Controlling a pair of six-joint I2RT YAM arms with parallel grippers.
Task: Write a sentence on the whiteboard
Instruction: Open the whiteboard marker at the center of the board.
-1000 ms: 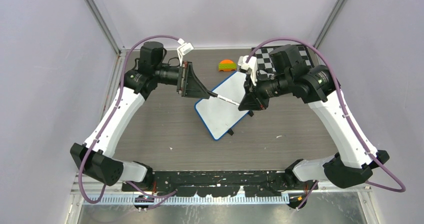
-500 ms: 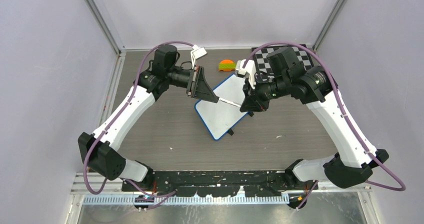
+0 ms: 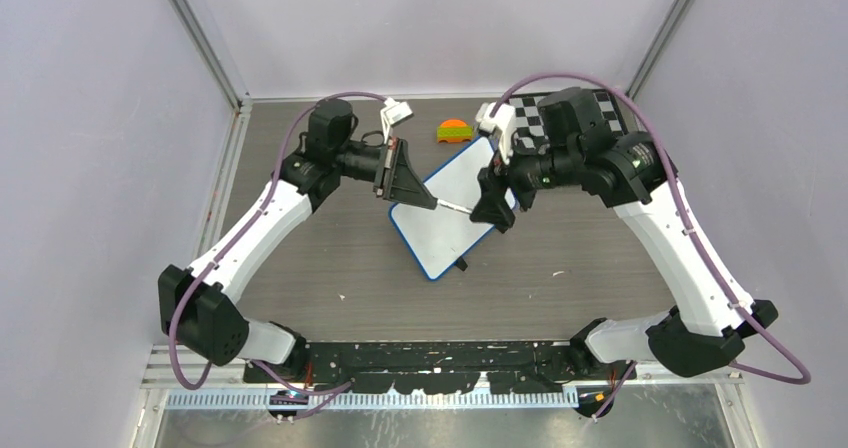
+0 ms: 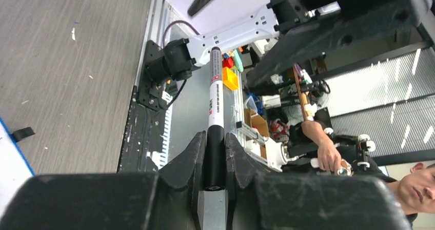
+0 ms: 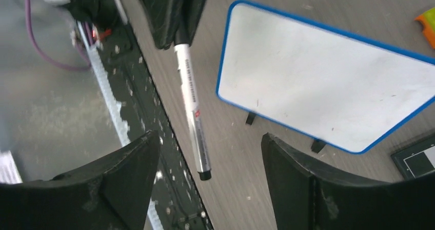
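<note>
- The pen (image 4: 215,94) is clenched at its black end by the left fingers (image 4: 187,155). The right fingers (image 5: 128,163) are spread wide and nothing is held in them.
- The whiteboard (image 3: 440,230) is set in the middle of the surface (image 3: 330,258), just below the pen.
- The pen is gripped at one end only, so it could be tipped or dropped.
- With a loose grip, it could be pushed back when pressed down, and no line would be made.
</note>
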